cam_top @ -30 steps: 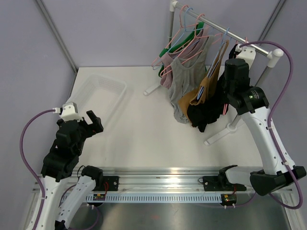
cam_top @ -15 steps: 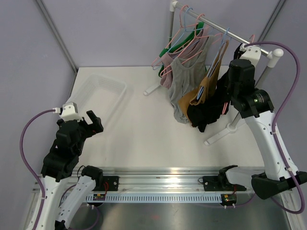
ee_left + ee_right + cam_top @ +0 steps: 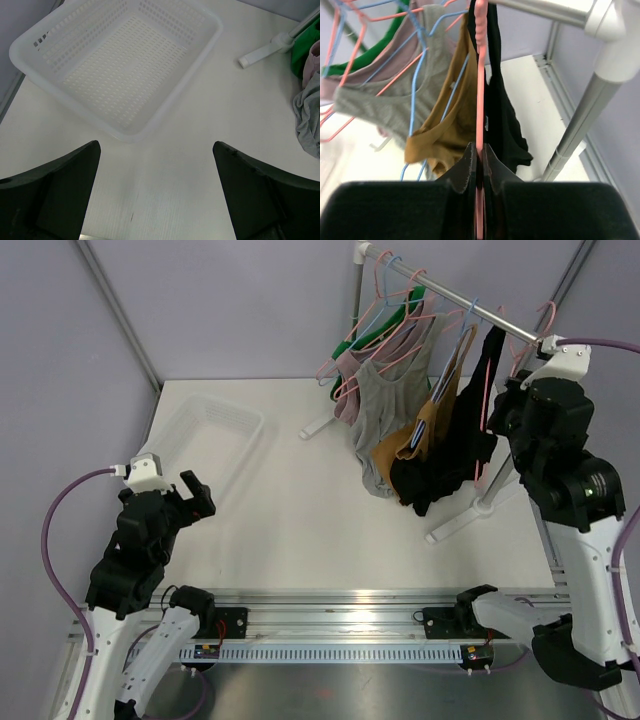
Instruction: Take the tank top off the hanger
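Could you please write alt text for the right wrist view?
The right end effector is shut on a pink hanger, with a black tank top hanging right behind it. Further left in frame hang a mustard top and a grey top.

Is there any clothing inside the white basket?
No, the white basket shows only its bare perforated floor in the left wrist view, with no clothes lying in it.
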`<state>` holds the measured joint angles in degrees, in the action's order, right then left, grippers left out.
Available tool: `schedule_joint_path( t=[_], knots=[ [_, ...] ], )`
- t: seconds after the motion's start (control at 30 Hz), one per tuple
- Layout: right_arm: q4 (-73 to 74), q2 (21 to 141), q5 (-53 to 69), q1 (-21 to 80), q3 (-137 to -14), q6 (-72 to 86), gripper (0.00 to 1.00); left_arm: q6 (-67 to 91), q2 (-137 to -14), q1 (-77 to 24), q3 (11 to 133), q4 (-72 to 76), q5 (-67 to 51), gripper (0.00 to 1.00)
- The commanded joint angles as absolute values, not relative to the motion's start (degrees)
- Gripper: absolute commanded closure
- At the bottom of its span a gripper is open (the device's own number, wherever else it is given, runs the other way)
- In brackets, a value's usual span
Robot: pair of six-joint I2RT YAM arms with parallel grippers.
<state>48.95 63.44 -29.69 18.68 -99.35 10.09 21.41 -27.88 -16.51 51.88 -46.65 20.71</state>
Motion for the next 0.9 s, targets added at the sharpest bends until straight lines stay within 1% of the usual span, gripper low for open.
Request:
schedule_joint_path(
  t=[0.0,0.17,0.33,0.43,0.47,0.5,0.53,0.6,0.63,0.67,0.73,0.77,0.87],
  knots=[
    [52.2,58.7,-21.5,18.5,-100.5,11.4,1.00,21.4,-28.5,-16.8,51.7,-44.2,20.7,0.01],
    [58.5,53.2,-14.4,18.5,-100.5,11.9,1.00,21.3,-28.8,-16.7,51.9,-44.1,20.7,0.01],
    [64.2,48.0,-12.6,18.5,-101.1,11.1,1.00,21.0,-30.1,-16.7,54.0,-44.4,18.3,0.01],
    [67.1,44.9,-7.8,18.5,-101.1,10.2,1.00,21.7,-30.8,-16.7,57.5,-43.2,10.4,0.01],
    [68.4,44.1,-4.2,18.5,-101.5,9.8,1.00,22.0,-31.5,-16.7,58.4,-42.5,4.5,0.01],
    [69.2,43.5,-2.3,18.5,-101.9,9.5,1.00,22.5,-32.1,-16.7,59.2,-40.4,1.1,0.01],
    [70.5,42.5,-0.5,18.5,-102.4,8.6,1.00,22.9,-32.7,-16.7,61.1,-39.6,-5.6,0.01],
    [72.1,41.8,5.9,18.5,-104.7,7.8,1.00,24.9,-35.1,-16.8,63.1,-37.0,-12.0,0.01],
    [72.9,41.6,8.0,18.5,-105.6,7.0,1.00,25.6,-36.0,-16.8,64.8,-36.0,-18.4,0.01],
    [73.8,41.4,11.9,18.6,-107.6,6.8,1.00,26.4,-36.9,-16.8,65.7,-35.2,-21.2,0.01],
    [73.1,40.8,14.9,18.9,-108.6,7.6,1.00,29.3,-39.2,-16.9,67.2,-31.8,-26.4,0.01],
    [72.4,41.0,18.6,19.2,-109.8,7.7,1.00,30.1,-39.8,-17.0,68.9,-29.6,-30.2,0.01],
    [71.2,43.2,26.8,20.1,-112.7,8.3,1.00,32.5,-39.9,-18.0,72.0,-25.9,-34.3,0.01]
  ],
)
